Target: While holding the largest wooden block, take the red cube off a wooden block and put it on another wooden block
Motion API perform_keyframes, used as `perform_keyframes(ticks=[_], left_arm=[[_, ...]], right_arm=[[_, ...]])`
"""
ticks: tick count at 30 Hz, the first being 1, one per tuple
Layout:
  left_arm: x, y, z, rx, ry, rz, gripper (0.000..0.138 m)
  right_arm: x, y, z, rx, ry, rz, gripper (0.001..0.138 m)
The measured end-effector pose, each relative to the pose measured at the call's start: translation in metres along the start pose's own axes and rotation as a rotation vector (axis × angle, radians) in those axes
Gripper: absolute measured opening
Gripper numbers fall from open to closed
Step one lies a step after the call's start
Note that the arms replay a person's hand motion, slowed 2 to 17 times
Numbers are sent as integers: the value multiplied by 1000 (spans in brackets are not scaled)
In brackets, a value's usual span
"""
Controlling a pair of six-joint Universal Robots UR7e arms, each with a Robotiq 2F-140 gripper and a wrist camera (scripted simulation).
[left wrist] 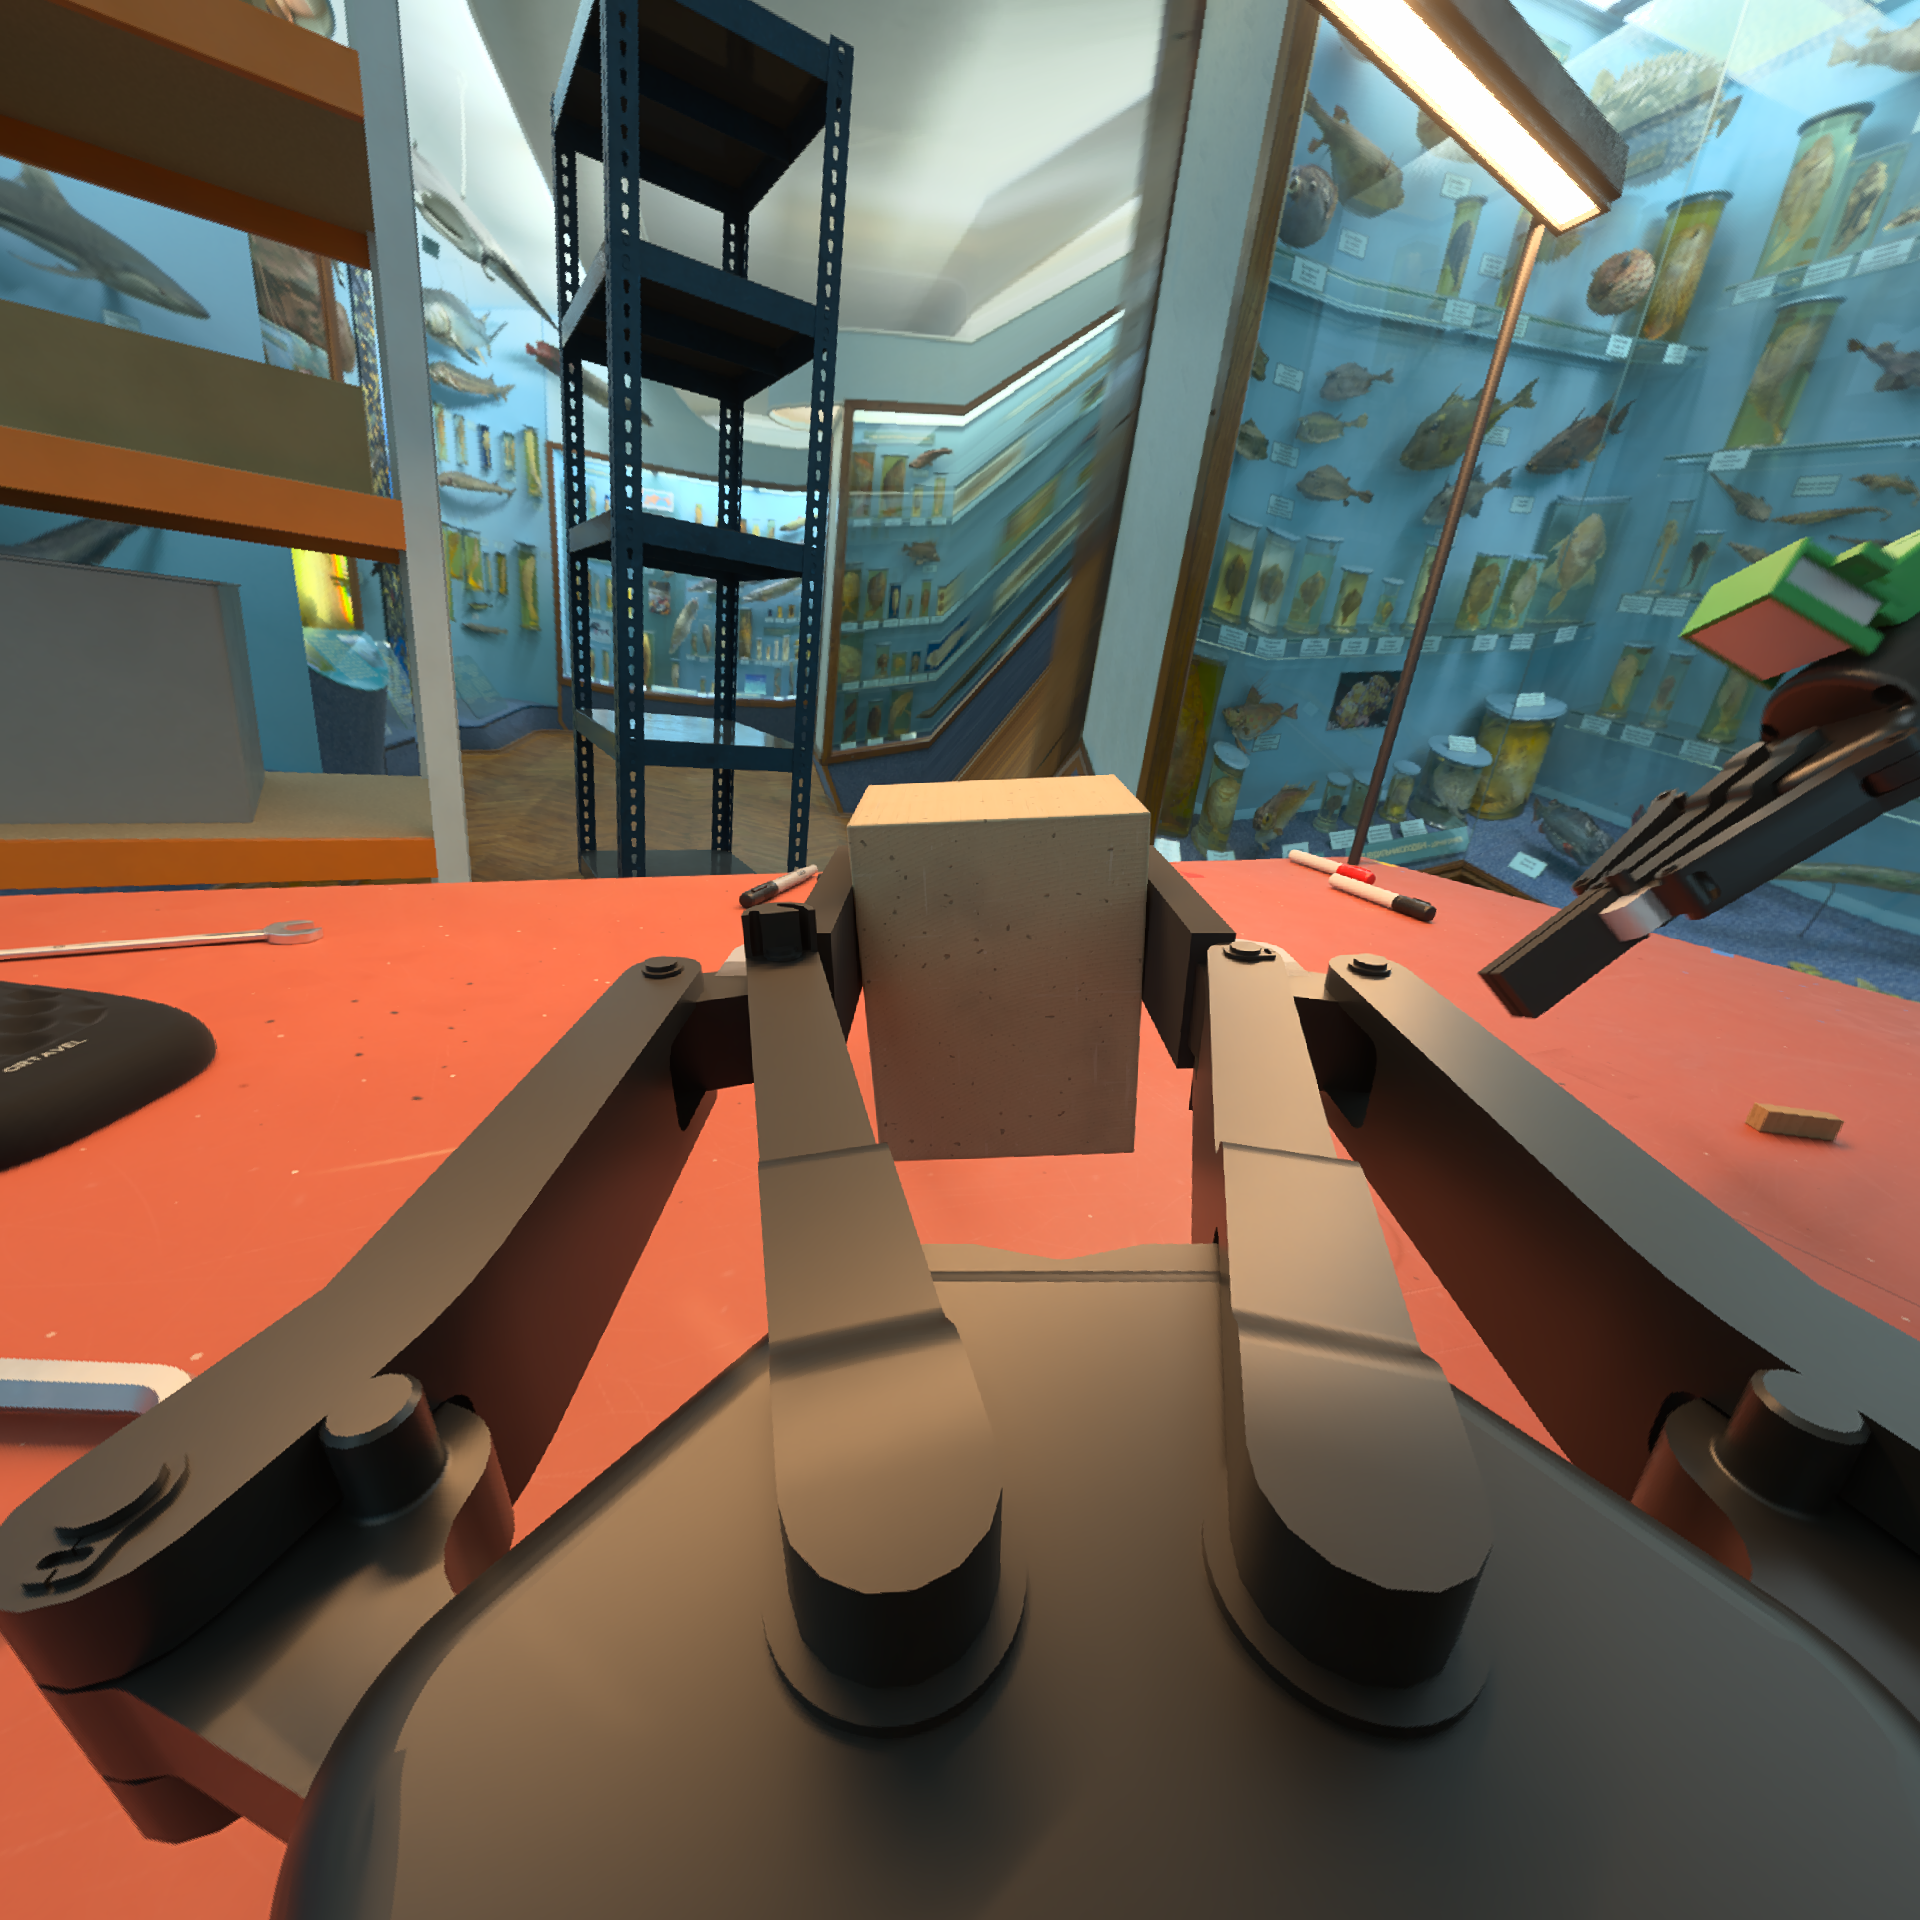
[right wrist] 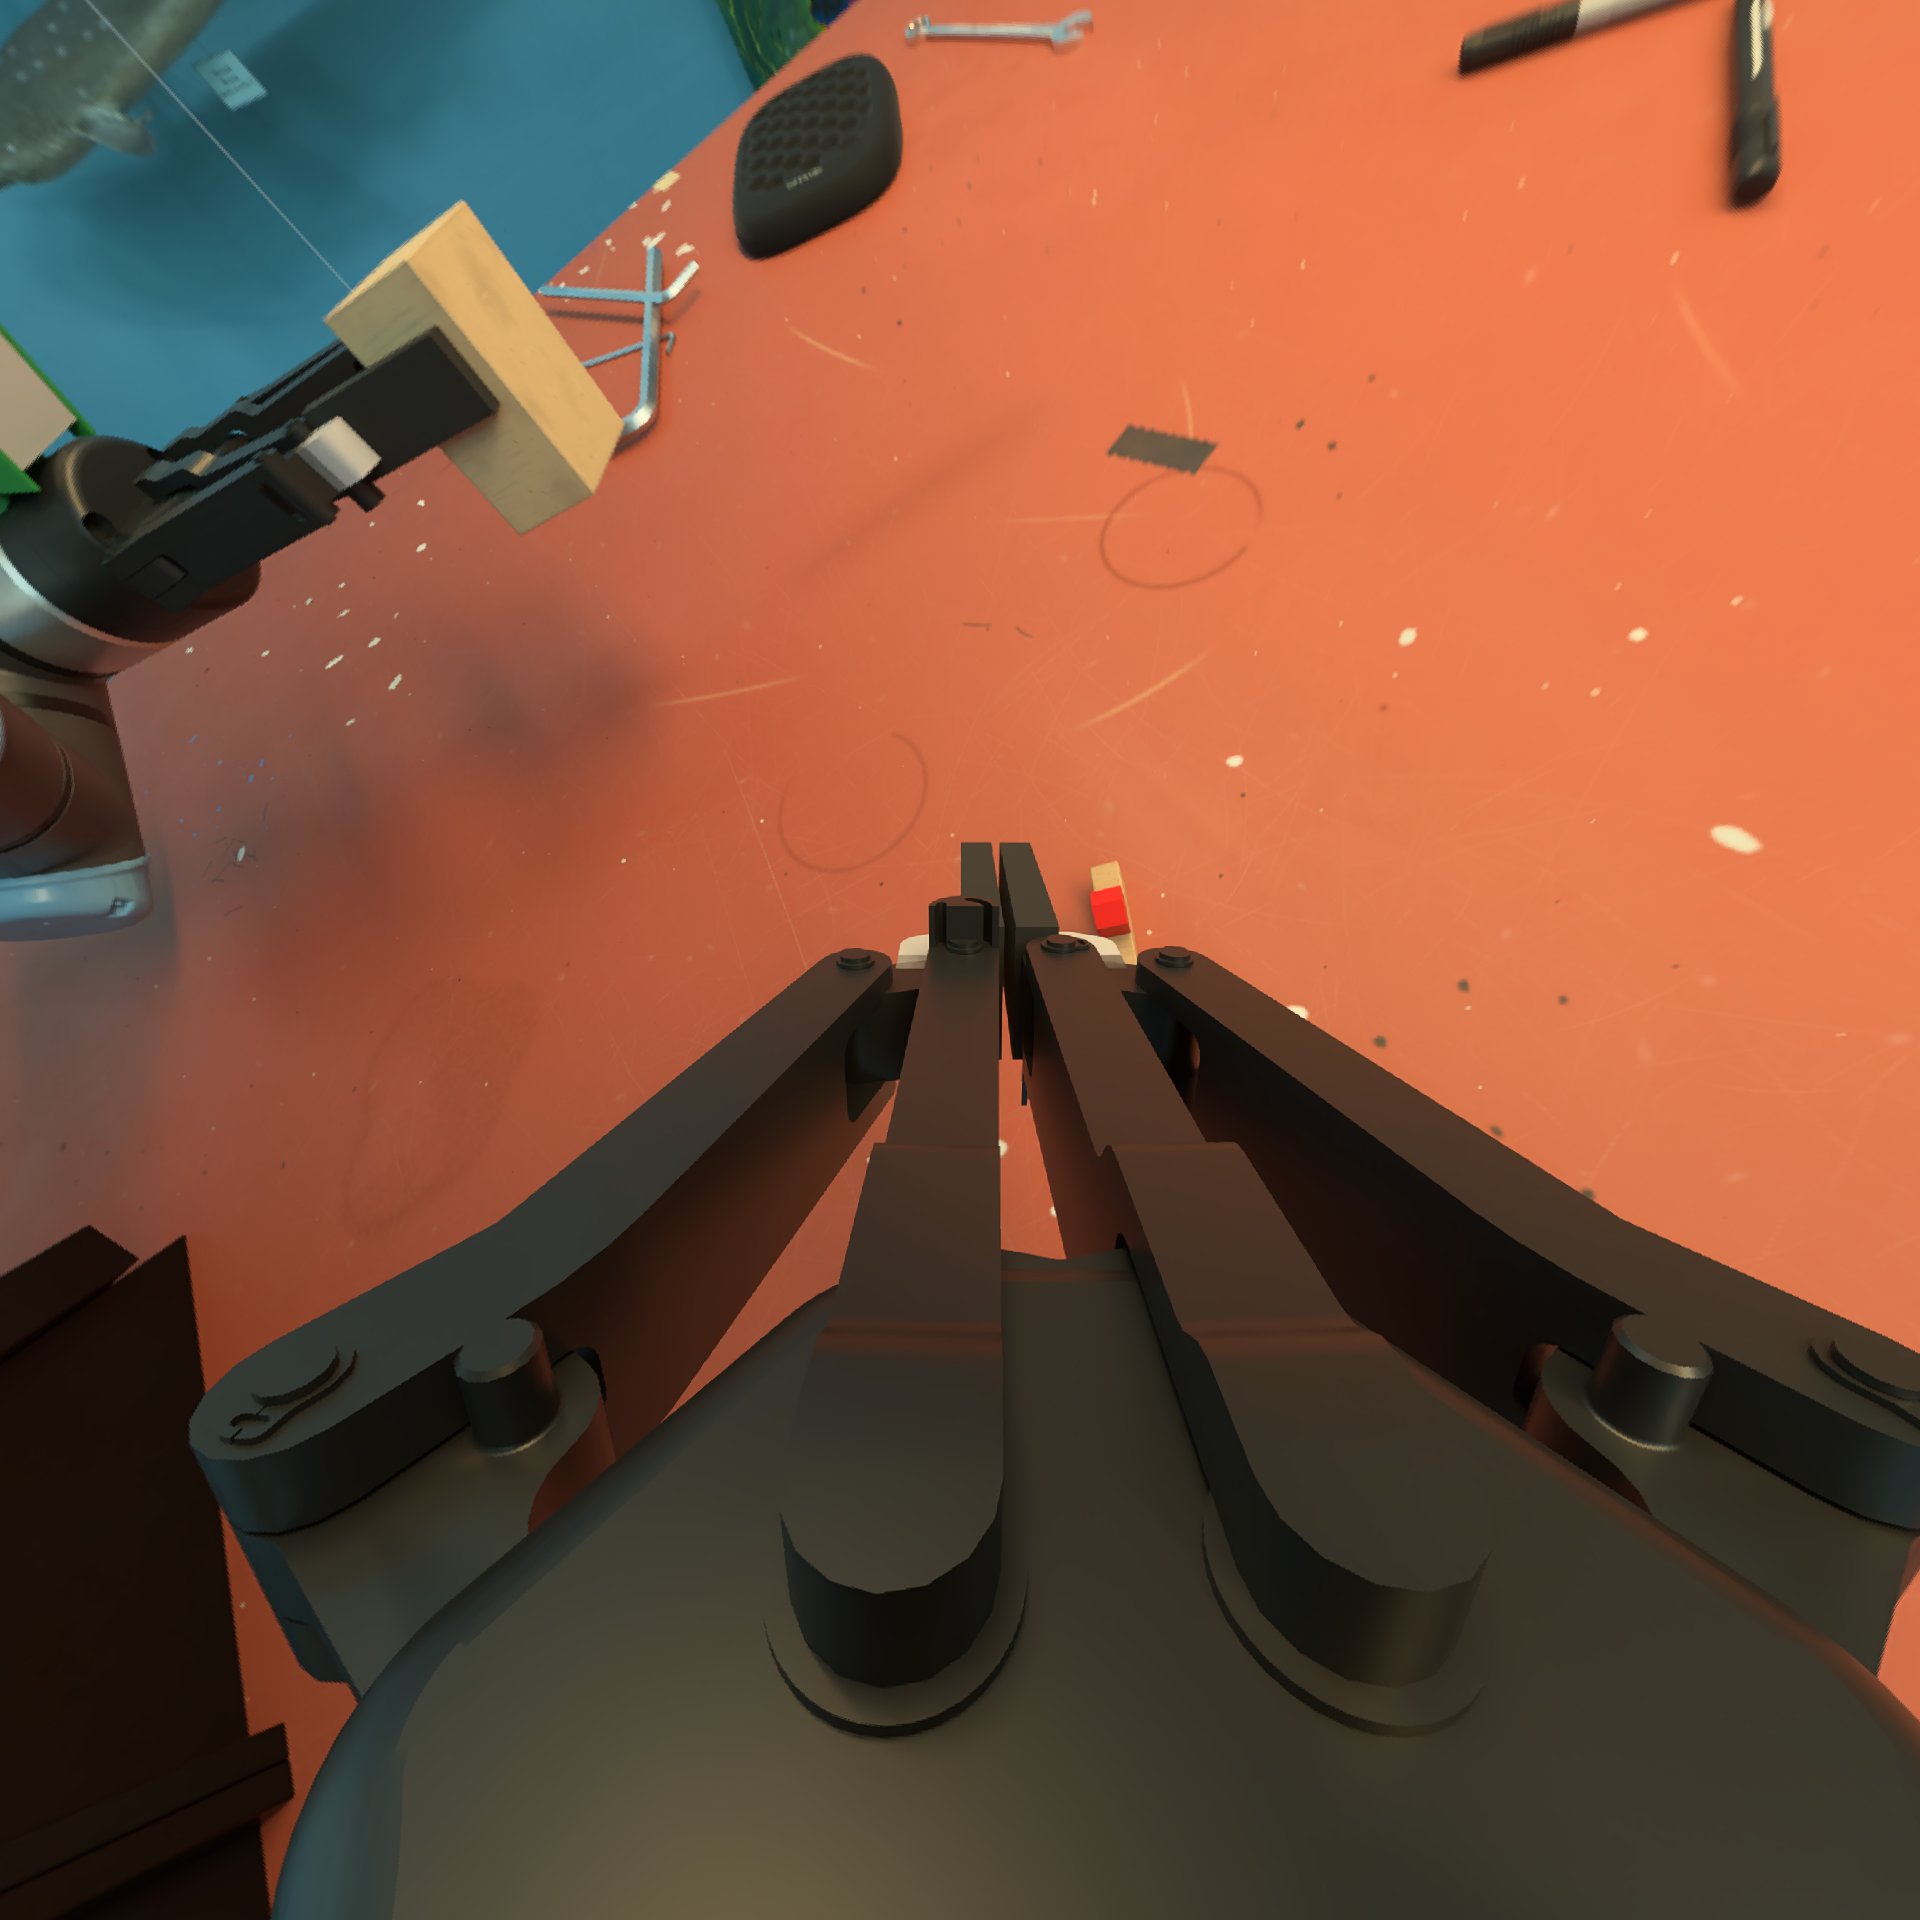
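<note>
Your left hand [left wrist: 1000, 971] pinches the big block [left wrist: 997, 966] between its fingers, lifted clear of the orange worktop [left wrist: 416, 1101]. Your right hand [right wrist: 1006, 883] hangs above the worktop with its fingers pressed together and nothing between them. The red cube [right wrist: 1110, 908] sits on a small block [right wrist: 1108, 875] just right of those fingertips, and another small block [left wrist: 1794, 1121] lies well apart.
</note>
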State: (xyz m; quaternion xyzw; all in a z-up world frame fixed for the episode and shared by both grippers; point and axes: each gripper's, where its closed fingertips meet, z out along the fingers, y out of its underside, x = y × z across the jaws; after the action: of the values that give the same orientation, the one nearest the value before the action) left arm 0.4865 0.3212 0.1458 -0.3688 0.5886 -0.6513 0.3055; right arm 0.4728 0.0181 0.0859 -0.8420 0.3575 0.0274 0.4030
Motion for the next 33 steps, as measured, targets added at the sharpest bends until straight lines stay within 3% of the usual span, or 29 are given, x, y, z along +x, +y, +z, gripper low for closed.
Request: perform_keyframes(ticks=[8, 19, 33], left_arm=[[-2, 4, -7, -9, 2, -3, 63], [-10, 6, -16, -6, -9, -15, 63], [-19, 7, -22, 18, -17, -51, 63]], right_arm=[[15, 14, 30, -72, -54, 115, 2], [34, 26, 41, -145, -7, 163, 2], [58, 33, 31, -227, 178, 111, 6]])
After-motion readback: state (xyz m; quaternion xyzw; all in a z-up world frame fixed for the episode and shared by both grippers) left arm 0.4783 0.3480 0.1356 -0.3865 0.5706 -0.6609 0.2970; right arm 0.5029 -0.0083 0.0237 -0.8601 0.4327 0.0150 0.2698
